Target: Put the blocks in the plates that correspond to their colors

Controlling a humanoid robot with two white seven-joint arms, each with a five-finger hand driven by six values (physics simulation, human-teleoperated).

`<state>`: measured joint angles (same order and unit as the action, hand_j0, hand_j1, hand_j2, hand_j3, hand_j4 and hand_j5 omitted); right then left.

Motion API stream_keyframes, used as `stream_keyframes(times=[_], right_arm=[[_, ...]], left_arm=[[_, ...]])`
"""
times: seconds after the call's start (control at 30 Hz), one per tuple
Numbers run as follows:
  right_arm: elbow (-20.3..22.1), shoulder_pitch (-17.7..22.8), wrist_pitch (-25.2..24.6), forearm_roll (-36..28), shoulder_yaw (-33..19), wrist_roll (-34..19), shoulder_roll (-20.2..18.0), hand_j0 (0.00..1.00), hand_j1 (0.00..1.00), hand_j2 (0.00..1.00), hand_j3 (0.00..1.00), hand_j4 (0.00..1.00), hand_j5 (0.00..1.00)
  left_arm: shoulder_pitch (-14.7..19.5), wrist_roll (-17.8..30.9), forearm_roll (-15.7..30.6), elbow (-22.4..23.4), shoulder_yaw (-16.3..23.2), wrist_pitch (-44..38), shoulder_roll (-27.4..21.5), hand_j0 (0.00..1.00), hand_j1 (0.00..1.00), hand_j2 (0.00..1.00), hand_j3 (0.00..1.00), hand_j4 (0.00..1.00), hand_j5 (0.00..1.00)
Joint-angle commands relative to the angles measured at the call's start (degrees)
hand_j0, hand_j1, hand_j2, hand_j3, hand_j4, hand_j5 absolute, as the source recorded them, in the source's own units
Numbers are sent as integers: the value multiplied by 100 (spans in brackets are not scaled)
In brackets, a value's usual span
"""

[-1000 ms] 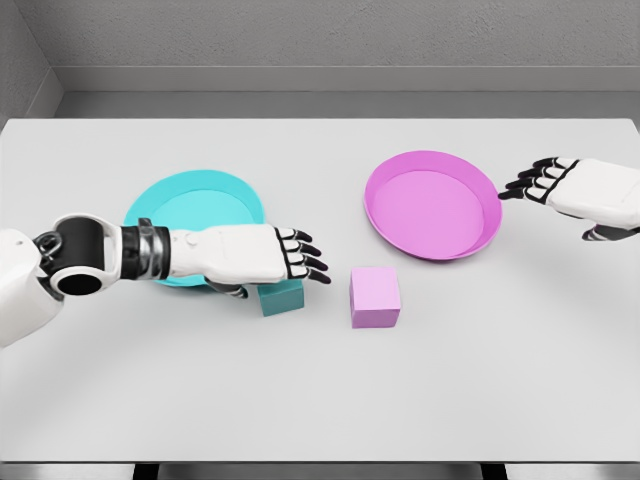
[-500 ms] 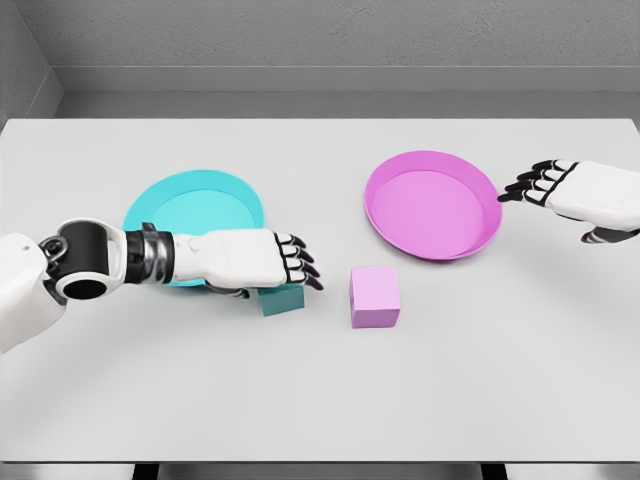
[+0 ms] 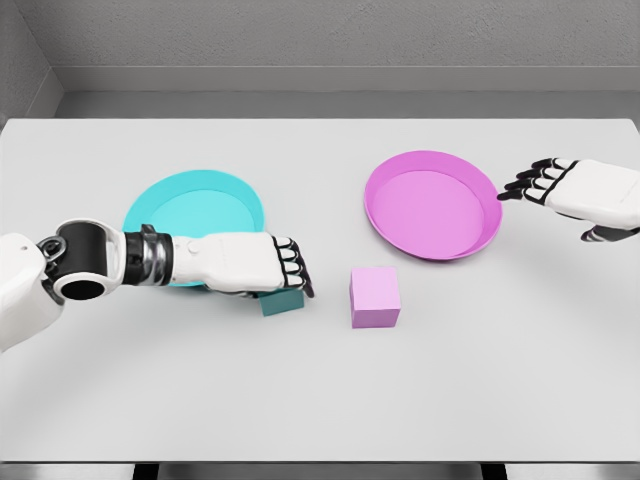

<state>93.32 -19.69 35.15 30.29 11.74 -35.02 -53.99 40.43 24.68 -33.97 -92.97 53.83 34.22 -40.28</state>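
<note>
Now the left hand (image 3: 262, 267) fingers have curled onto the teal block (image 3: 283, 301).

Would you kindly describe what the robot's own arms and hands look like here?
Both arms are glossy white shells. The left hand and right hand have white backs and black segmented fingers. The left arm shows a black ribbed wrist band and a round black joint cap.
</note>
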Motion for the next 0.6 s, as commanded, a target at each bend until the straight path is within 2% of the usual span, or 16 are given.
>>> stream_keyframes(times=[0.0, 0.1, 0.2, 0.3, 0.4, 0.47, 0.57], right_arm=[[2, 0, -15, -23, 3, 2, -6, 100, 100, 100, 100, 100, 100], [2, -9, -15, -23, 38, 2, 3, 100, 100, 100, 100, 100, 100], [204, -26, -15, -23, 82, 2, 170, 100, 100, 100, 100, 100, 100], [204, -395, -15, -14, 478, 2, 179, 100, 100, 100, 100, 100, 100], [213, -518, -15, 3, 635, 2, 275, 100, 100, 100, 100, 100, 100], [213, -677, -15, 196, 987, 2, 345, 100, 100, 100, 100, 100, 100], [248, -888, -15, 240, 1216, 2, 372, 100, 100, 100, 100, 100, 100]], left_arm=[[0, 20, 22, -10, 5, 78, -15, 55, 55, 55, 55, 55, 55], [9, -24, 39, -10, -13, 78, -23, 54, 54, 54, 54, 54, 54], [105, -24, 145, -28, -74, 78, -32, 46, 46, 46, 46, 46, 46], [158, -24, 417, -37, -355, 78, -173, 44, 44, 44, 44, 44, 44], [158, -16, 751, -19, -636, 78, -252, 44, 44, 44, 44, 44, 44], [167, -7, 909, -1, -733, 78, -393, 44, 44, 44, 44, 44, 44], [167, -7, 1182, 121, -1023, 78, -542, 44, 44, 44, 44, 44, 44]])
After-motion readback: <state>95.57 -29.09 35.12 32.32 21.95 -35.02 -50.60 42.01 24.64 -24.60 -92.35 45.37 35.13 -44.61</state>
